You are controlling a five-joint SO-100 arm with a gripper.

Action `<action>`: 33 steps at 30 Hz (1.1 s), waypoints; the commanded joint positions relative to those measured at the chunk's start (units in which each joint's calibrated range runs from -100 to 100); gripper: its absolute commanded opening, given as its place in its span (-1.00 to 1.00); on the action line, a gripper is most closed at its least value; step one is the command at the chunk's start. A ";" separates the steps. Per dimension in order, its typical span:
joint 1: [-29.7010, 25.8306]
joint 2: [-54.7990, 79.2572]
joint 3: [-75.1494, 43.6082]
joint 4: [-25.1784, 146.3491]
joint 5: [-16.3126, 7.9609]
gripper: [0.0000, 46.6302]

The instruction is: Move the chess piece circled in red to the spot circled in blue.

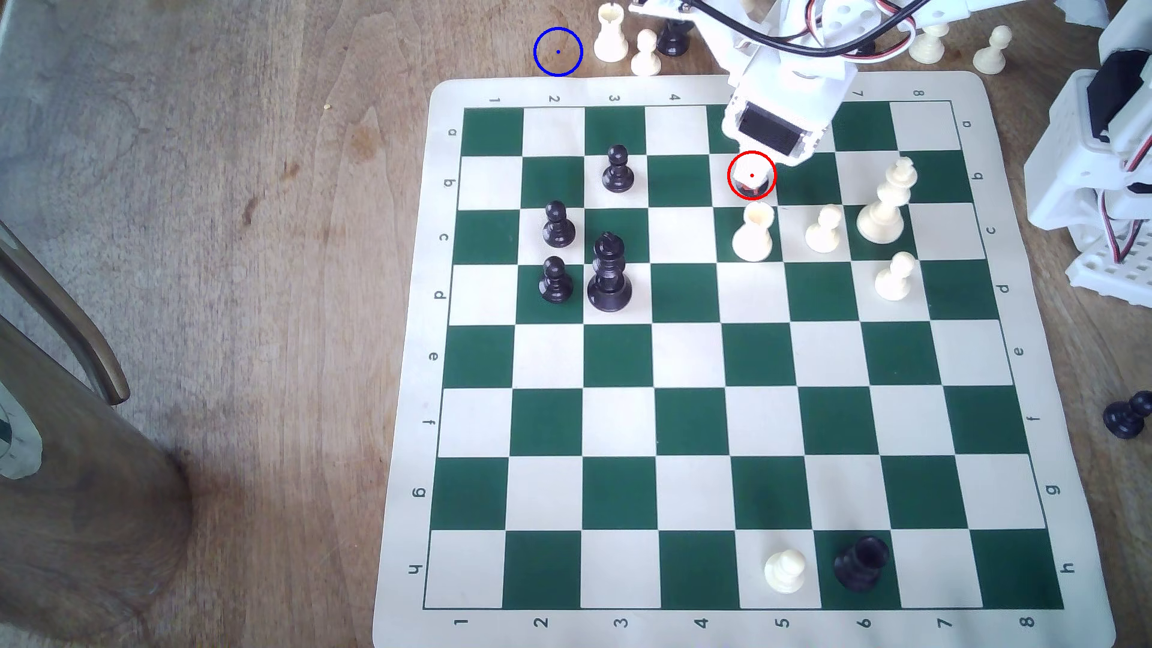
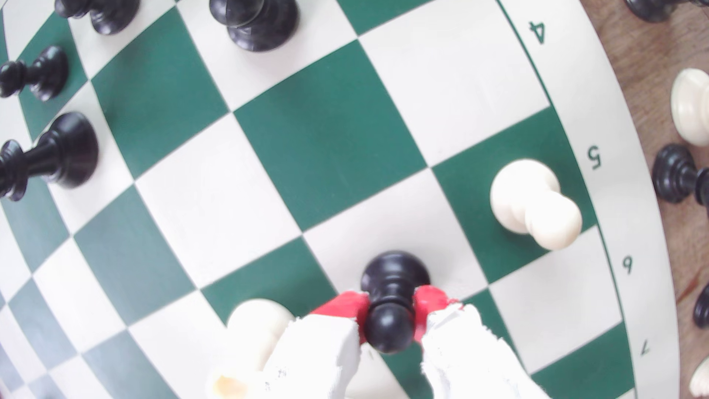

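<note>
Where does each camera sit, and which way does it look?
Exterior view: above the table, looking down on the board; the white arm enters from the top.
Wrist view: on the arm, looking down past the gripper, its red pads around the black pawn.
Shared: the pawn, black king, board.

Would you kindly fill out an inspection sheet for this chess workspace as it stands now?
Surface: green-and-white chess mat on a brown wood table.
Job's things: black pawn on a white square inside the red circle; blue-circled spot on bare wood beyond the mat.
Clutter: black king, three black pawns, white pieces on the mat; spare pieces along the table edge.
Gripper: gripper, its red pads on both sides of the pawn's neck.
Cables: black wire over the arm.
Surroundings: shiny metal object at the exterior view's left.
</note>
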State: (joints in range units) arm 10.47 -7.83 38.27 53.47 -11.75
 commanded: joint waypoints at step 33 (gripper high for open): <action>7.87 26.26 -70.82 17.79 2.98 -0.99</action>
State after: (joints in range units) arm 16.37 17.13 -25.80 74.50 -9.65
